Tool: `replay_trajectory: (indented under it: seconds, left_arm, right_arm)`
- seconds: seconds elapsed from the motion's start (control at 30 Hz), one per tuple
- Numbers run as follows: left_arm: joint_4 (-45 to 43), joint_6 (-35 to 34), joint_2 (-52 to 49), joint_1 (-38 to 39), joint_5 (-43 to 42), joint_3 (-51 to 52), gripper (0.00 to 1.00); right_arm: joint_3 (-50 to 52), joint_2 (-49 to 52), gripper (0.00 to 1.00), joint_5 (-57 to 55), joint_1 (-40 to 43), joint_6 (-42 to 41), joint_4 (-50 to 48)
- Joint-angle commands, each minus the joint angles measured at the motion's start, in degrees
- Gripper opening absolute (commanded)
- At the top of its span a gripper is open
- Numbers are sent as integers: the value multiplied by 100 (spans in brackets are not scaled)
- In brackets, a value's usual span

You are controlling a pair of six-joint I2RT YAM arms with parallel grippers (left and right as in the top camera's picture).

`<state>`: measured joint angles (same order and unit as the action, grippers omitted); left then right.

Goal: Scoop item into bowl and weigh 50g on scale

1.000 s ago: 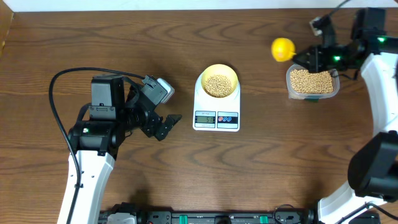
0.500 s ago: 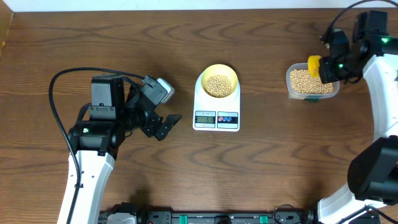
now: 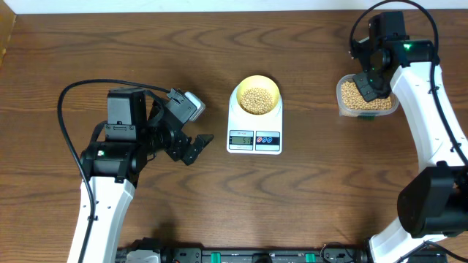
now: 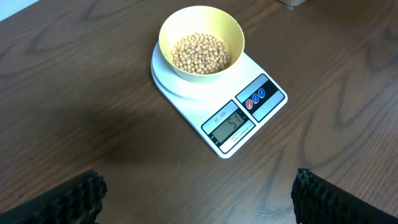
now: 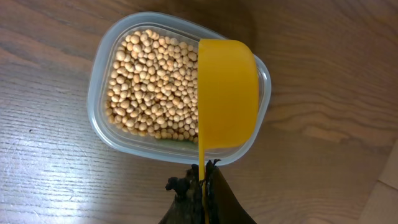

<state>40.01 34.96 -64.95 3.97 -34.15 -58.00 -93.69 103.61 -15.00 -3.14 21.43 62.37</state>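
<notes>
The pale-yellow bowl (image 3: 272, 86) (image 4: 168, 31) stands on the white scale (image 3: 254, 146) (image 4: 273, 93) at mid-table, holding a heap of tan beans (image 3: 256, 100) (image 4: 200, 51). The scale's display (image 4: 229, 124) reads about 51. To the scale's left my left gripper (image 3: 197, 146) (image 4: 199, 199) hangs open over bare wood, with nothing between its fingers. At the far right my right gripper (image 3: 363, 86) (image 5: 204, 180) is shut on the thin handle of a bright-yellow scoop (image 5: 227, 93). The scoop is turned on its side over the right half of the bean tub.
A clear rectangular plastic tub (image 3: 391, 108) (image 5: 99, 124) full of beans (image 5: 155, 87) sits at the right, behind the scale's line. A black cable (image 3: 73, 95) loops over the left arm. The table's far edge runs along the top.
My right arm has carried the yellow scoop rightward from left of the tub to above it, and the wrist has turned. The left arm, bowl and scale have not moved.
</notes>
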Motion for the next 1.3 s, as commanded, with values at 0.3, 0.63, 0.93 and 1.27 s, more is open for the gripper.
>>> replay_trajectory:
  seconds: [0.3, 0.63, 0.93, 1.27]
  left_arm:
    - [-4, 37, -17, -2, 31, -83, 98]
    - [-2, 37, -17, -2, 31, -83, 98]
    - [-4, 37, -17, -2, 31, -83, 97]
    - [-4, 37, -17, -2, 31, -83, 98]
  right_arm:
    - [-116, -133, 1, 4452, -2, -129, -1296]
    - [-96, -83, 1, 4835, -798, -55, -1633]
    - [-48, 59, 1, 4787, -1327, 461, -1445]
    - [76, 122, 1, 4214, -1644, 588, -1224]
